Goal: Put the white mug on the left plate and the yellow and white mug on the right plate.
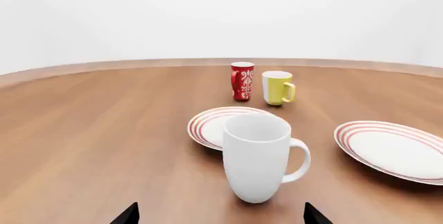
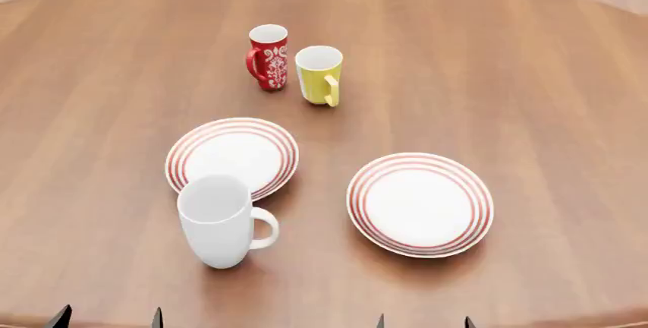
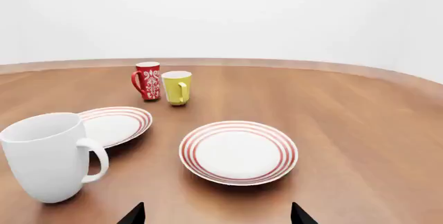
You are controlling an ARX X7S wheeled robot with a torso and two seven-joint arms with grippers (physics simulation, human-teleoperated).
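The white mug (image 2: 218, 222) stands upright on the wooden table, just in front of the left plate (image 2: 233, 157), handle to the right. The right plate (image 2: 420, 203) lies bare beside it. The yellow and white mug (image 2: 320, 75) stands farther back next to a red patterned mug. My left gripper (image 2: 108, 319) is open at the near edge, a little short of the white mug (image 1: 257, 156). My right gripper (image 2: 423, 322) is open too, in front of the right plate (image 3: 239, 151). Nothing sits between either pair of fingers.
A red mug with a white floral pattern (image 2: 268, 57) stands touching-close to the left of the yellow mug. The round wooden table (image 2: 526, 77) has a raised rim at the back; a plain white wall lies beyond.
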